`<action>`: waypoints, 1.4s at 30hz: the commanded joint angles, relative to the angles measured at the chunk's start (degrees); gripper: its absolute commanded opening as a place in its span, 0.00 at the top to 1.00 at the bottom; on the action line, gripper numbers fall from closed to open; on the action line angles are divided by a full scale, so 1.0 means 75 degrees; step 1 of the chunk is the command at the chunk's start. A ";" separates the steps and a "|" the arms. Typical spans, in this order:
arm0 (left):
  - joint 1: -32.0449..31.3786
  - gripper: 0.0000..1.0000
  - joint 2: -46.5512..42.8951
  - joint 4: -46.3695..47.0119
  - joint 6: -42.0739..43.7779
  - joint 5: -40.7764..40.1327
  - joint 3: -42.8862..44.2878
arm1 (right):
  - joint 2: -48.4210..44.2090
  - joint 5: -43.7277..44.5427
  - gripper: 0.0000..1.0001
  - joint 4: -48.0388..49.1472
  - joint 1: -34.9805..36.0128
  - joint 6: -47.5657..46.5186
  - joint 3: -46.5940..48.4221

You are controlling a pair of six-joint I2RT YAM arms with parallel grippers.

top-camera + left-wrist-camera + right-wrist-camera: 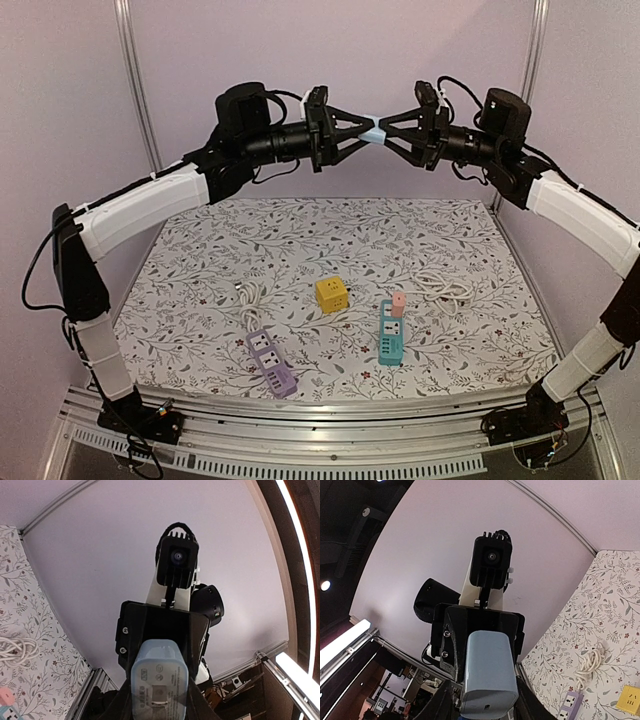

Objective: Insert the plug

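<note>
**Occluded and cropped elements.** The light blue adapter, held above the far edge of the table, is largely covered in the top view by the left gripper and right gripper; the print on its face is too small to be read. In both wrist views the fingers are cut off by the bottom edge. The teal power strip, pink plug and white cable are cropped in the left wrist view, the purple power strip and yellow cube in the right.
</note>
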 commanded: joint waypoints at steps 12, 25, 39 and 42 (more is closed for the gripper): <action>-0.0164 1.00 -0.0111 -0.0391 0.0345 -0.0235 0.0018 | 0.0192 -0.0025 0.90 -0.0113 0.0179 -0.0089 0.0275; 0.0081 0.11 -0.1286 -0.0794 0.0798 -0.0846 -0.1490 | -0.0323 0.0623 1.00 -0.1755 0.0177 -0.0874 0.0221; 0.0575 0.01 -0.2756 -0.2825 0.2128 -0.1620 -0.2693 | -0.0770 0.1135 1.00 -0.3686 0.0180 -0.1422 0.0108; 0.0658 0.01 -0.3028 -0.3619 0.2794 -0.2015 -0.2673 | -0.0831 0.1320 1.00 -0.4465 0.0172 -0.1596 0.0134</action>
